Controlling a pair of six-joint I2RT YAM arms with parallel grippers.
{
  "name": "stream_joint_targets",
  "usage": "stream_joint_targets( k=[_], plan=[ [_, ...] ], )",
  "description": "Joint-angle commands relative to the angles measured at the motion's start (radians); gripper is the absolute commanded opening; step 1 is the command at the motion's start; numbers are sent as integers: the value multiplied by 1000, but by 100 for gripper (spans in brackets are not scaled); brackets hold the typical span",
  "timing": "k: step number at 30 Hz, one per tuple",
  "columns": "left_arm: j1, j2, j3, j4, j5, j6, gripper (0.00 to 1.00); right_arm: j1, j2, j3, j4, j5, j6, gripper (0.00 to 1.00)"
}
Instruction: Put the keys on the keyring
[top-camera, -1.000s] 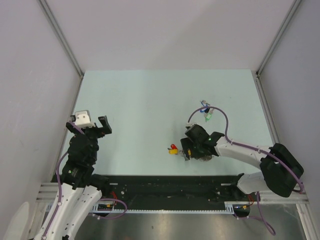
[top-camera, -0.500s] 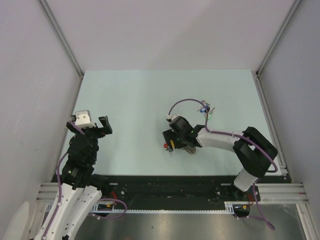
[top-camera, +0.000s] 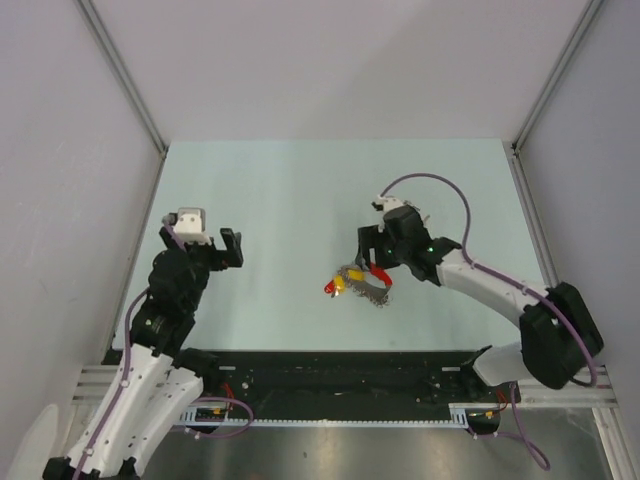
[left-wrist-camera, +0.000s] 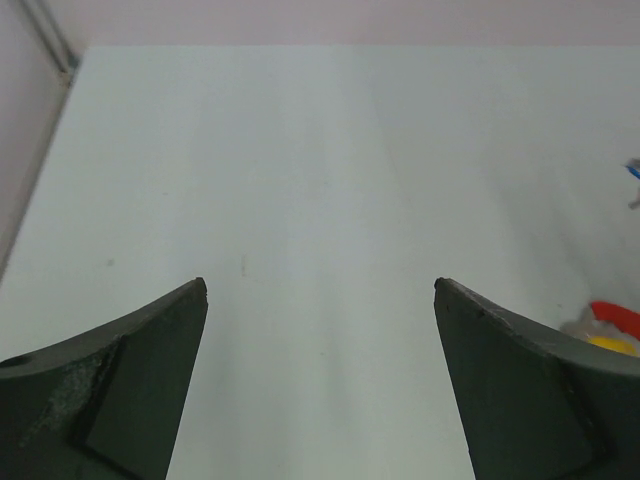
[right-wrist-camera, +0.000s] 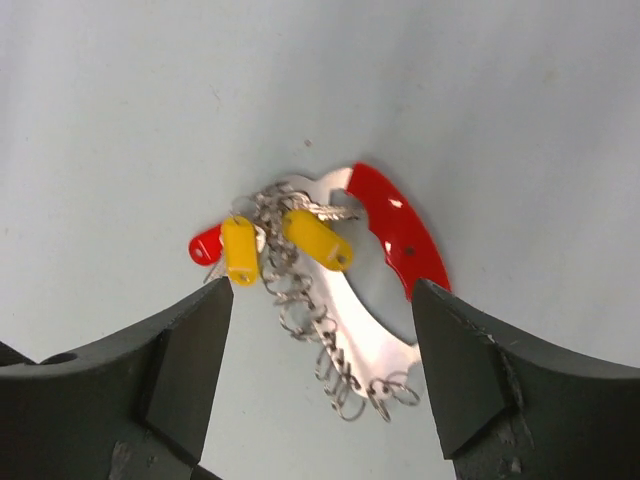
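Silvery rings and chain of the keyring lie on the surface, framed between the wide-open jaws of the right gripper. Its curved red loop sits just inside the right-hand finger. Two yellow keys and a small red key sit closer to the left-hand finger. Neither finger touches the bunch. How high the jaws hang above it is hard to judge from the wrist view, probably a short gap. Left gripper is also open and empty, with bare table between its fingers and the bunch peeking past the outer edge of its right finger. Blue key shows only as a sliver far beyond that same finger, well apart from the rings. Green key is not visible in any view, perhaps hidden under the right arm. Judgement: task barely begun. Neither the blue nor the green key is on a ring or held, so both threadings remain. Table is pale mint, matte and smooth. Plain grey-white walls close in three sides, with metal posts at the corners.
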Motion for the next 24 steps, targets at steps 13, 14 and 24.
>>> stream_joint_targets(
  k=[13,14,24],
  plan=[
    [-524,570,106,192,74,-250,93,-200,-468,-439,224,-116,126,71],
    [-556,632,115,205,67,-256,93,-197,-475,-440,223,-112,125,69],
    [-602,779,124,309,-11,-371,87,-100,-348,-402,261,-173,53,49]
  ],
)
